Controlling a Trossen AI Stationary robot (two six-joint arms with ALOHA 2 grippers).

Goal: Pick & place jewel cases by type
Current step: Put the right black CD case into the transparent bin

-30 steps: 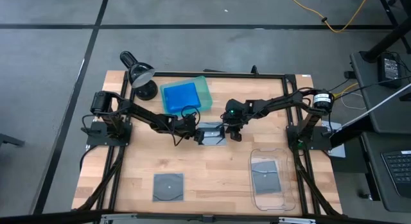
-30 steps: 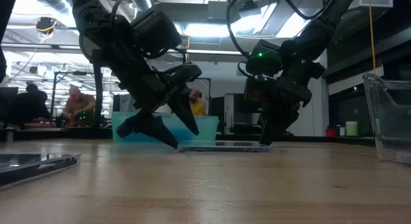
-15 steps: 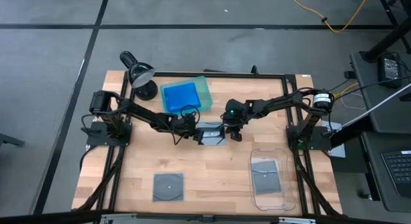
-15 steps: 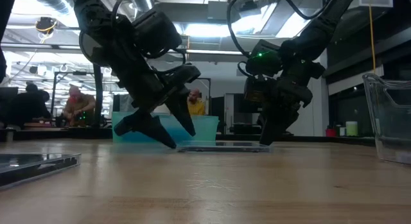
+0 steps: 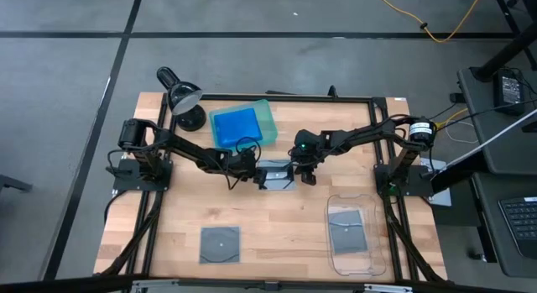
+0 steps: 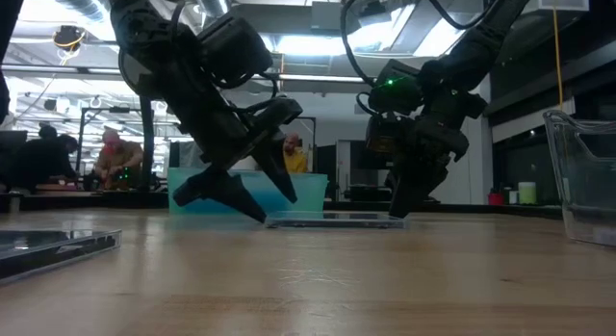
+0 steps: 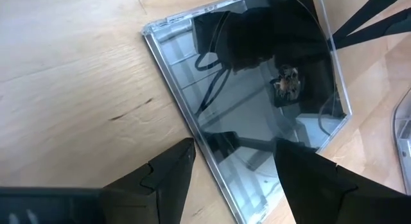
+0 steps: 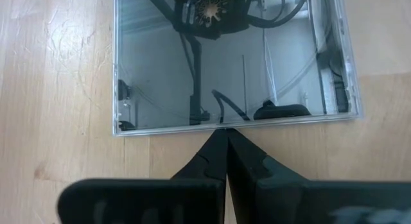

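**Both grippers at the centre case, nothing gripped yet**

The grey-clear jewel case lies flat mid-table; it serves as the landmark here. The left gripper sits at its left edge w/ fingers spread wide, one either side of the case's edge, holding nothing. The right gripper is at the opposite edge, fingers pressed together, tips touching or just at the rim, also empty; it looks set to brace or push, not to pinch.

Handling, as a judgement: thin, stiff, light, glossy plastic, prob. slippery on the wood and easy to crack or pop open. It lies flush, so little to pinch from above; best hold is across an edge, once one side is tipped up.

Around it: a green tray w/ blue cases behind-left of the case, a desk lamp further left. A clear tray w/ one grey case is front-right; another grey case lies front-left. Nothing blocks the path to the clear tray except the right arm itself.
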